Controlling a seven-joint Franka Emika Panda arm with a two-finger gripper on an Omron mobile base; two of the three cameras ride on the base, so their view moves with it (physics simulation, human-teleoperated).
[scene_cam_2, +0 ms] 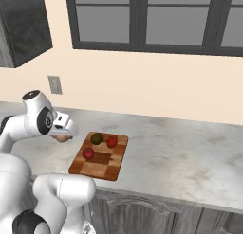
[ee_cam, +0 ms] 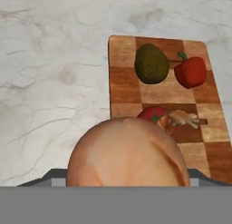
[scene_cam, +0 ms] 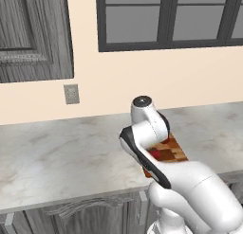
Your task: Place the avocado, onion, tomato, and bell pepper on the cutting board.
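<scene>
The tool [scene_cam_2: 63, 136] carries the onion [ee_cam: 128, 153] above the desk [scene_cam_2: 180, 157], toward the cutting board [ee_cam: 124, 87] at three o'clock, where avocado [ee_cam: 151, 63], tomato [ee_cam: 151, 114] and bell pepper [ee_cam: 190, 71] already rest.

kitchen | marble counter [scene_cam: 57, 148]; cabinet doors [scene_cam: 80, 216] below; window [scene_cam_2: 156, 20]; wall outlet [scene_cam: 71, 94]
</scene>
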